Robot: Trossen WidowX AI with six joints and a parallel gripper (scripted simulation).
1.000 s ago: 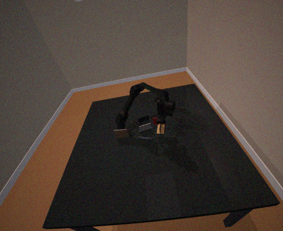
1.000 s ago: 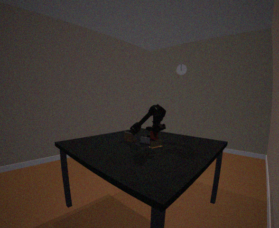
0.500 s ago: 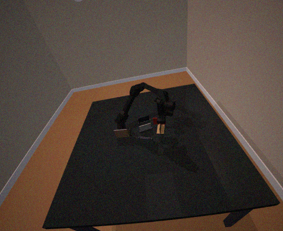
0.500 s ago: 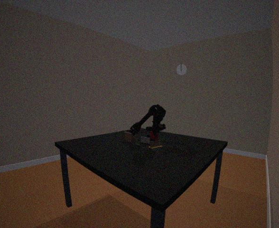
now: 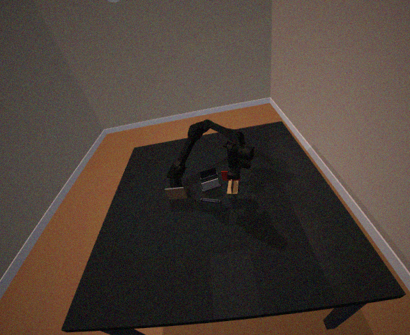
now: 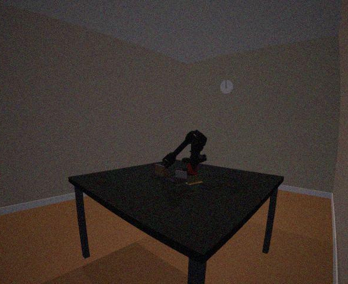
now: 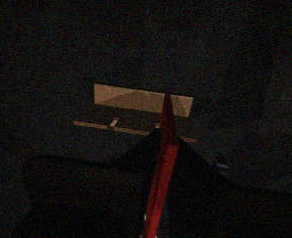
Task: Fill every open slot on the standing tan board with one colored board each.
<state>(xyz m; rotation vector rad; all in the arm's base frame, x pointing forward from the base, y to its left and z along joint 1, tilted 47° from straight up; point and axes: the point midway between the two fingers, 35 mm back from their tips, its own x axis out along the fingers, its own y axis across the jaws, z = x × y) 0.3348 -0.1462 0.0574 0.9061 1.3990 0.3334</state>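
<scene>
My gripper (image 5: pixel 233 176) (image 6: pixel 192 164) (image 7: pixel 162 134) is shut on a red board (image 5: pixel 224 175) (image 6: pixel 191 169) (image 7: pixel 162 178), held upright and crosswise to the standing tan board. The tan board's thin top edge (image 7: pixel 91 124) runs across the wrist view, with its bright tan base (image 5: pixel 229 188) (image 6: pixel 195 183) (image 7: pixel 131 99) beyond it. One pale slot mark (image 7: pixel 114 122) is left of the red board; another (image 7: pixel 157 127) is right beside the fingers, partly hidden. The red board's notch is hidden, and I cannot tell whether the boards touch. No board holder can be made out.
A grey laptop-like object (image 5: pixel 210 184) (image 6: pixel 180 174) stands on the dark table (image 5: pixel 212 252) (image 6: pixel 183 207), between the arm's base and the tan board. A brown box (image 5: pixel 176 192) (image 6: pixel 160 170) is by the arm's base. A thin pen-like object (image 5: pixel 210 199) lies in front of the grey object.
</scene>
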